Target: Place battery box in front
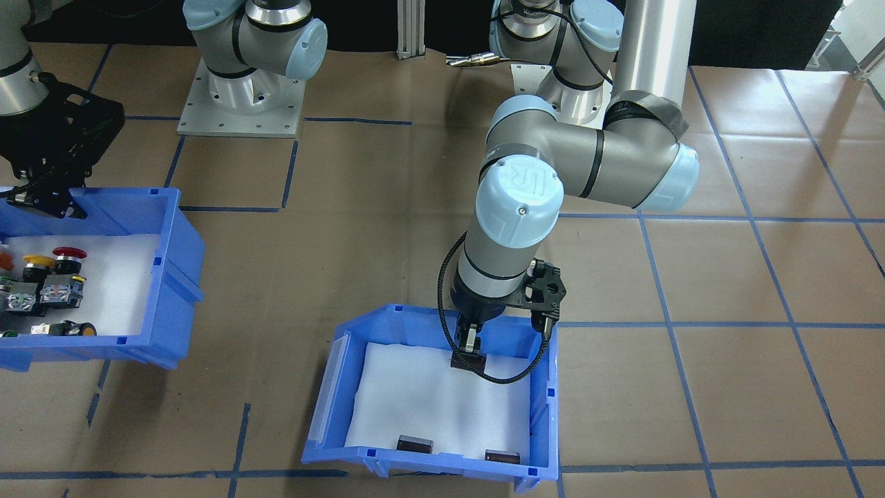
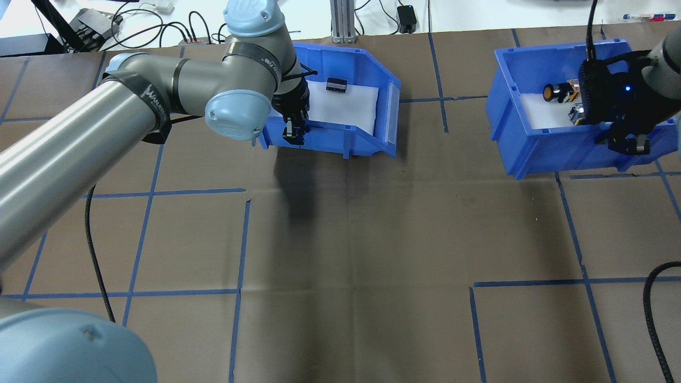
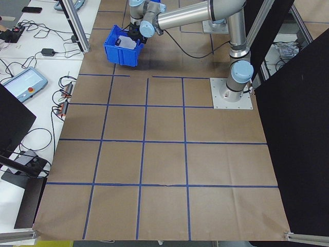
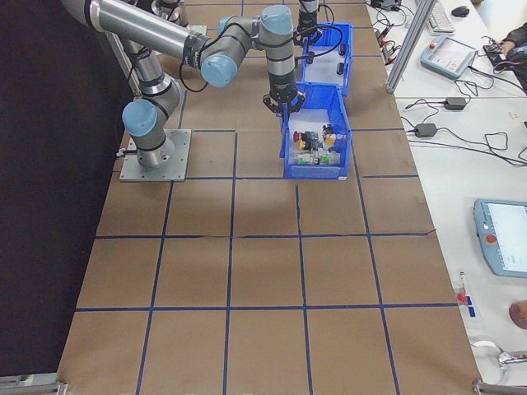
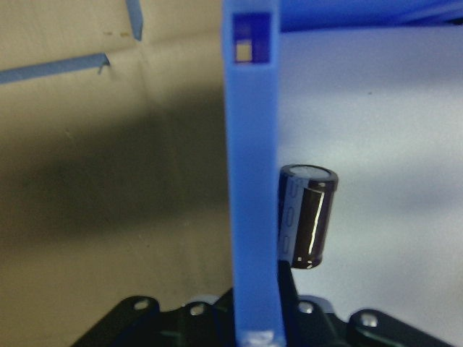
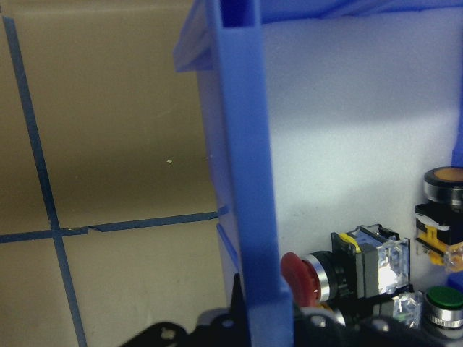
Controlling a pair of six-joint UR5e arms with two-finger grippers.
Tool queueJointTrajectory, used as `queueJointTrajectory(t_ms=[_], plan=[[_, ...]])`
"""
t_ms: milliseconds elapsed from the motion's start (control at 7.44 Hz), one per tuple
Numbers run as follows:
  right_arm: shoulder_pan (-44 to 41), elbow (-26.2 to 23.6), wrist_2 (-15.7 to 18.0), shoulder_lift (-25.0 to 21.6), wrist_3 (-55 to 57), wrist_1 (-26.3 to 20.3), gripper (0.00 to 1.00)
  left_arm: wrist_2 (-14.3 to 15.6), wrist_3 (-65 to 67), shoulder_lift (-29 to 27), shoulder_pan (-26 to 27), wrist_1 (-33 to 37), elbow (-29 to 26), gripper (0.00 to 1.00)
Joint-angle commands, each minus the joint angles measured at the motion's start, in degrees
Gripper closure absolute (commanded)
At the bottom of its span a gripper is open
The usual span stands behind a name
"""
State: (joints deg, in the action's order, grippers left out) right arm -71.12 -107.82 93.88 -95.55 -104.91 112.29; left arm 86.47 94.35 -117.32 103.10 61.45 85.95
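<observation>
Fingers of the left gripper (image 2: 294, 133) straddle and clamp the battery box (image 2: 340, 139) near wall, apparently to drag it forward; the right gripper (image 2: 628, 143) likewise pinches the switch bin (image 2: 537, 154) wall.

Two blue bins (image 1: 429, 443) (image 1: 104, 346), three batteries (image 1: 415, 443).

Even, bright overhead light fills the exterior views; the left arm casts a soft shadow on the tabletop (image 2: 298, 213). Both wrist views are reasonably bright, with white foam (image 5: 376, 108) mildly glaring.
</observation>
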Motion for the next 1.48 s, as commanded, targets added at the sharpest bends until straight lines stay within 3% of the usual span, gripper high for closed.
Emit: queueJointTrajectory(t_ms=[0,269,403,538,672,807,941,1210,1345], plan=[[-0.15,-2.04,-0.01,-1.74,0.06,0.04,0.98,-1.12,5.90,-5.35,3.58,-0.89,-6.20,0.98],[-0.16,-4.67,-0.01,-3.67,0.15,0.12,0.98,-1.04,9.00,-8.53,5.88,-0.89,-9.56,0.94],[-0.16,-5.12,-0.01,-3.94,0.23,0.04,0.98,-0.87,9.01,-8.62,5.88,-0.89,-9.57,0.85],[-0.16,-5.12,-0.01,-4.03,0.24,0.04,0.98,-1.13,9.01,-8.54,5.88,-0.89,-9.31,0.66],[-0.16,-5.12,-0.01,-4.03,0.24,0.04,0.98,-0.87,9.44,-7.84,5.71,-0.71,-9.13,0.25],[-0.16,-5.21,-0.01,-4.12,0.24,-0.05,0.98,-0.60,12.40,-7.40,5.27,-0.63,-8.78,0.04],[-0.24,-6.69,-0.09,-5.17,0.50,-0.05,0.97,-0.34,12.43,-6.78,5.18,-0.54,-8.96,0.00],[-1.73,-13.34,-1.49,-11.03,1.03,-0.05,0.97,0.53,5.73,-0.66,3.87,3.30,-8.52,0.04],[-3.13,-17.13,-1.68,-13.76,1.20,0.12,0.96,4.63,-5.99,3.12,1.43,9.68,-8.52,0.03]])
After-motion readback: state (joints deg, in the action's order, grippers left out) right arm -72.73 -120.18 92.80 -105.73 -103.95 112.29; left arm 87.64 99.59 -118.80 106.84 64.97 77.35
